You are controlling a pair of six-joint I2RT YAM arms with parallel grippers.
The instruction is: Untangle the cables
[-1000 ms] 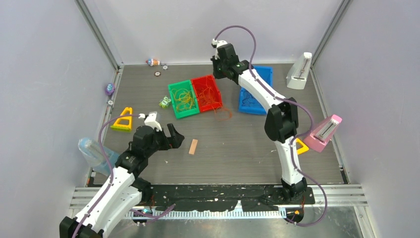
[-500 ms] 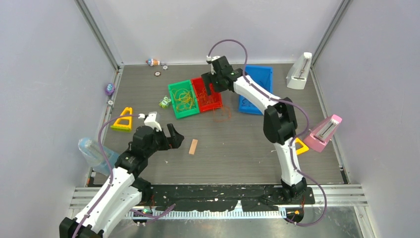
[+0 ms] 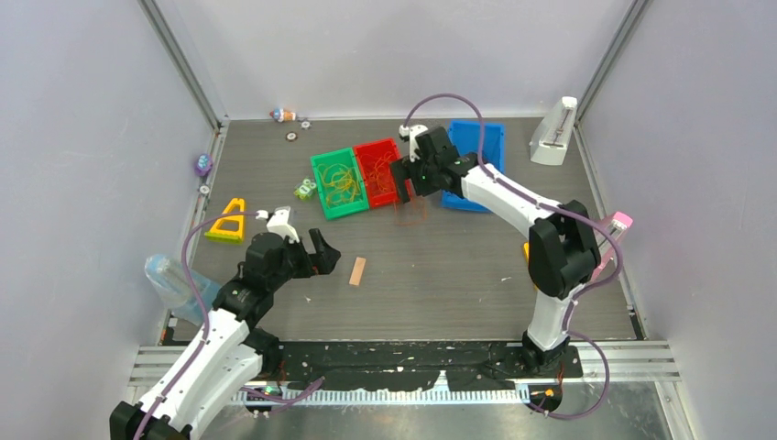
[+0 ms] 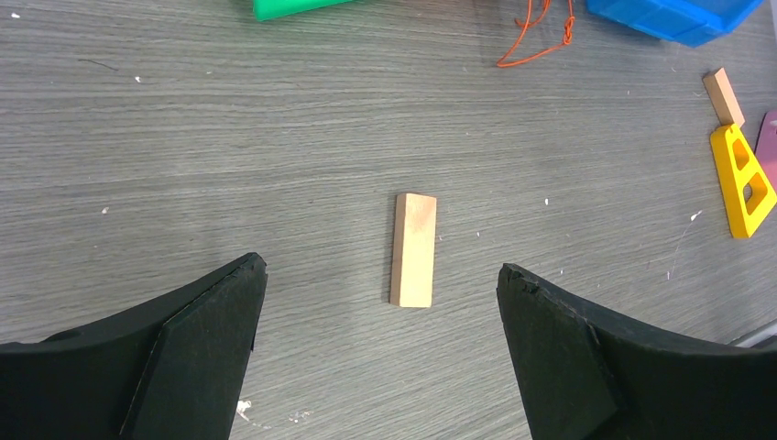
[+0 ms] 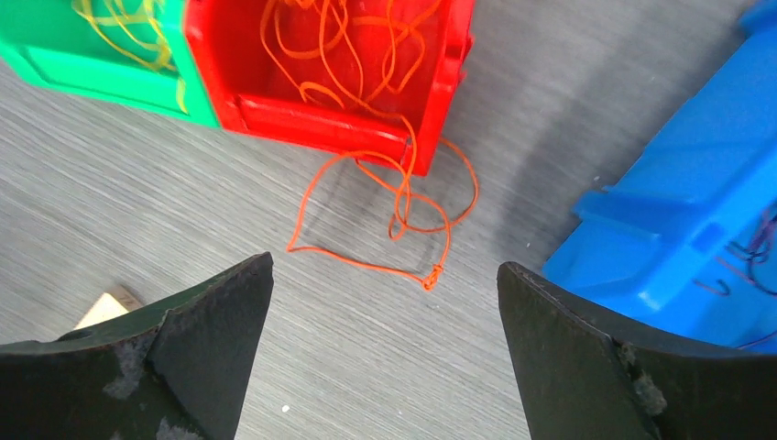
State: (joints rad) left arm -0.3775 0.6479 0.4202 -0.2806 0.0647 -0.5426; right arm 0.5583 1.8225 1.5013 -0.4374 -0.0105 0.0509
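Two arms, left arm (image 3: 215,335) and right arm (image 3: 499,192): white link shells joined by bulky black joint housings, each rising from a black base (image 3: 548,351). A thin lilac hose (image 3: 447,95) runs from behind each set of jaws back along the links. Jaws: two matt black, wedge-shaped fingers (image 4: 174,367), broad at the root, tapering forward, finely notched along the inner tips. The right pair carries pale scuffs (image 5: 124,376) near the root.

Right wrist cam chops the blue bin (image 5: 660,229) off at the edge, so the dark cables (image 5: 744,261) inside barely show. Tan block (image 5: 108,307) sits half hidden behind one finger (image 5: 183,367) of my right gripper (image 5: 385,266). Back-wall trinkets (image 3: 284,115): too tiny to tell.
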